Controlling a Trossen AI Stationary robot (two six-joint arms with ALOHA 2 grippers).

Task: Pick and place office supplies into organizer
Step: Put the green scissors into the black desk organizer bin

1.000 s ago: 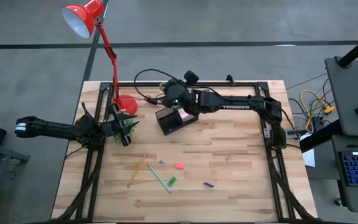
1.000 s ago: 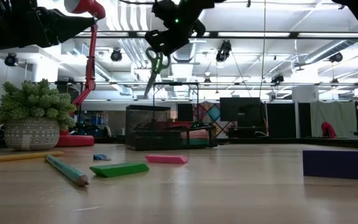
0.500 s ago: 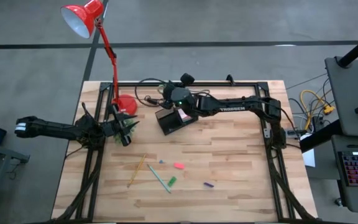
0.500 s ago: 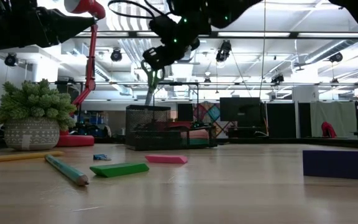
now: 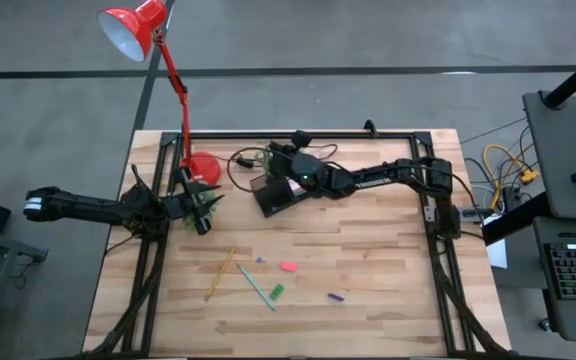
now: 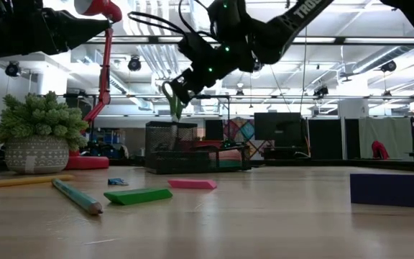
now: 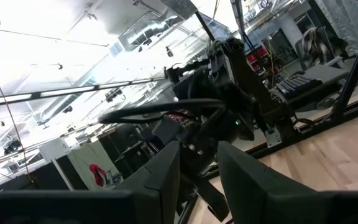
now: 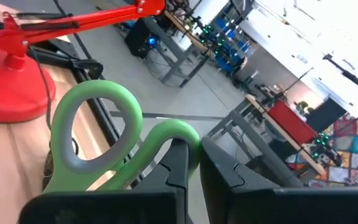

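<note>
The right gripper (image 6: 180, 92) hangs over the far left end of the small black rectangular organizer tray (image 5: 280, 192), jaws closed on the green-handled scissors (image 8: 114, 146). The left gripper (image 5: 200, 208) waits beside the red desk lamp's base (image 5: 203, 168) at the wooden bench's (image 5: 368, 290) left side; its jaws stand slightly parted and empty.

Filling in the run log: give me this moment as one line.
right end effector: shut on green-handled scissors, above organizer | left end effector: waiting at table's left edge | pencil, pen: on table
</note>
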